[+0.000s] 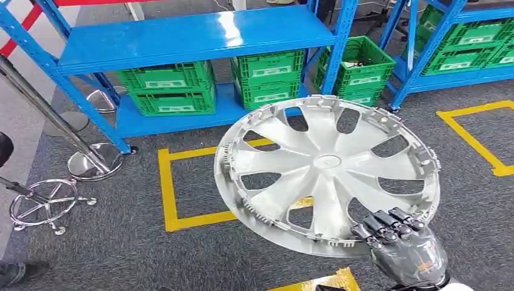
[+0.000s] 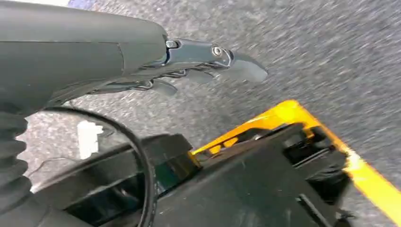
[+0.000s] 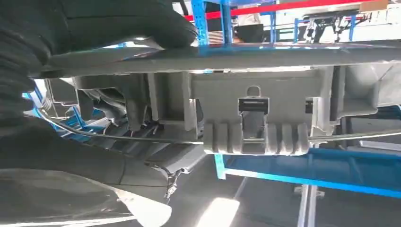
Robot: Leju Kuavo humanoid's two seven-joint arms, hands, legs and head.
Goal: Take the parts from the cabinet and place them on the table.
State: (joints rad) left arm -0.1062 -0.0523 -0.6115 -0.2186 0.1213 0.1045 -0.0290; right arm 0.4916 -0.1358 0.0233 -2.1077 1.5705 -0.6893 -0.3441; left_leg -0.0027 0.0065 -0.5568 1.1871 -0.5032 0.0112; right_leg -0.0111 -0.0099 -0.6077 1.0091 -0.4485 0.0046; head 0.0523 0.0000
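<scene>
A large silver hubcap [image 1: 327,173] with several spokes hangs tilted above the grey carpet, well in front of the blue cabinet [image 1: 194,36]. My right hand [image 1: 400,242] grips its near rim from below, dark fingers curled over the edge. In the right wrist view the rim [image 3: 255,118] with its clips runs close across the picture, clamped under my thumb [image 3: 113,23]. My left hand [image 2: 189,66] hangs over the carpet, fingers stretched out and holding nothing.
Green crates [image 1: 170,91] stand on the cabinet's low shelf, with more on a second blue rack [image 1: 473,42] at the right. Yellow tape squares [image 1: 166,188] mark the floor. A chrome stool base [image 1: 45,203] and stanchion post [image 1: 91,160] stand at the left.
</scene>
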